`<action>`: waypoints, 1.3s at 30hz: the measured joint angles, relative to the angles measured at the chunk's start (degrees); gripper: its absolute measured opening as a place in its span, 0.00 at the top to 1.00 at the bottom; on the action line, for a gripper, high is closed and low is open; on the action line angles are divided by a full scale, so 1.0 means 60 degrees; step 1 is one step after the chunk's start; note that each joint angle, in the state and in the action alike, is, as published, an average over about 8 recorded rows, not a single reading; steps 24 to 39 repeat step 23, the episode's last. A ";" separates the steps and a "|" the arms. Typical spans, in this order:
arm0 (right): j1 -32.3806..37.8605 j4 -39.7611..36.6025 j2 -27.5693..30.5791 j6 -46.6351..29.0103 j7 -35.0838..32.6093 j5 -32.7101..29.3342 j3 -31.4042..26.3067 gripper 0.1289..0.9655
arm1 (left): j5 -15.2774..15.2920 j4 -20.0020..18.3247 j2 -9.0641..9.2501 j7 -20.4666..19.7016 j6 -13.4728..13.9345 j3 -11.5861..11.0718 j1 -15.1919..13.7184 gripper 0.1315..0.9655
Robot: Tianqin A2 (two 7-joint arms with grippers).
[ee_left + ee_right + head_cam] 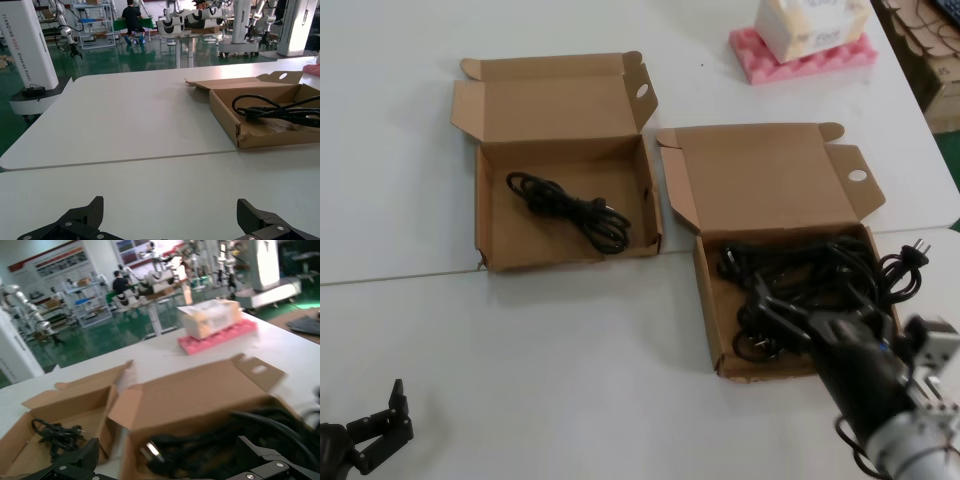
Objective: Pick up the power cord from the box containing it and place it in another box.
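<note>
While the left gripper [382,425] hangs idle above the white table [570,340] at 7 o'clock in the head view, its fingers spread apart and empty, the right gripper [790,325] reaches over the squarish cardboard box [712,330] at 4 o'clock. Its fingers stand apart above the tangled black power cords [800,275] that fill this tray; contact with a cord cannot be confirmed. One plug [917,250] hangs over the tray's wall at 3 o'clock. The wider cardboard box [485,215], lid open, sits at 10 o'clock and holds a single coiled black cord [570,210]. A pink foam pad [800,58] carrying a wrapped white package [810,22] lies at 1 o'clock.
</note>
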 joint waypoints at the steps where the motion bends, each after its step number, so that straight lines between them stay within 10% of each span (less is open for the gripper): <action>1: -0.0154 0.0063 -0.0018 -0.0055 0.0000 0.0079 0.0143 0.00 | 0.0000 0.0000 0.0000 0.0000 0.0000 0.0000 0.0000 0.04; 39: -0.1048 0.0429 -0.0121 -0.0377 0.0000 0.0539 0.0974 0.00 | 0.0000 0.0000 0.0000 -0.0001 0.0000 -0.0001 0.0000 0.00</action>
